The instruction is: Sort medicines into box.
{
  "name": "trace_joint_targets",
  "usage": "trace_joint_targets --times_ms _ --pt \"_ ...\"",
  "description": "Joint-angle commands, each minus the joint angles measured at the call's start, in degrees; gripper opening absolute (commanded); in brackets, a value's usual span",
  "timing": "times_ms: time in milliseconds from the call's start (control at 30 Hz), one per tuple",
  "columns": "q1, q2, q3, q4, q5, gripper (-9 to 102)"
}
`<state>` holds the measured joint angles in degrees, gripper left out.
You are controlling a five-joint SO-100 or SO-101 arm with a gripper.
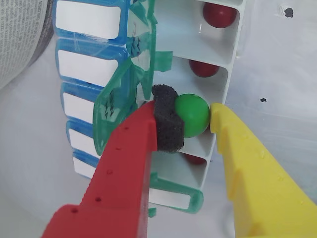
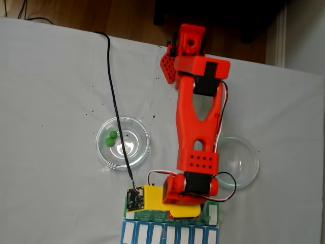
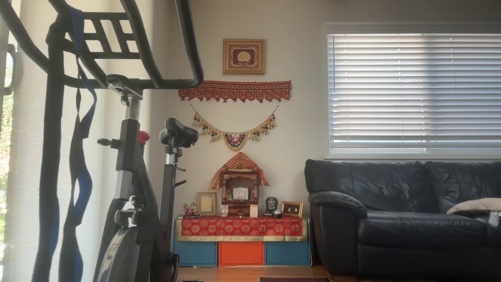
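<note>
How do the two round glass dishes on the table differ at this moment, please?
The left glass dish holds two green balls; the right glass dish looks empty. A black cable crosses the left dish, while the arm partly covers the right dish. Both are clear, round and similar in size.

pill organizer point(image 2: 170, 231): cut off by the bottom edge in the fixed view; the arm covers most of its green-lidded row.
end effector point(image 2: 180, 211): in the fixed view its fingertips are hidden under the arm's wrist.
dark red ball point(image 1: 219, 13): just inside the top edge in the wrist view.
lower dark red ball point(image 1: 195, 159): mostly hidden behind a compartment wall.
lid lettering point(image 1: 110, 105): too blurred to read.
</note>
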<state>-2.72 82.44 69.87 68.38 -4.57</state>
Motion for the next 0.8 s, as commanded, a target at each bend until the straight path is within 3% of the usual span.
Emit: trace_joint_targets --times_ms 0,433,767 --pt "-1.58 0.26 -7.65 1.76 0.44 15" --pt "-1.05 -6.50 -18.81 8.61 1.41 25" --pt "-0.79 -6.33 -19.95 10.81 1.14 24"
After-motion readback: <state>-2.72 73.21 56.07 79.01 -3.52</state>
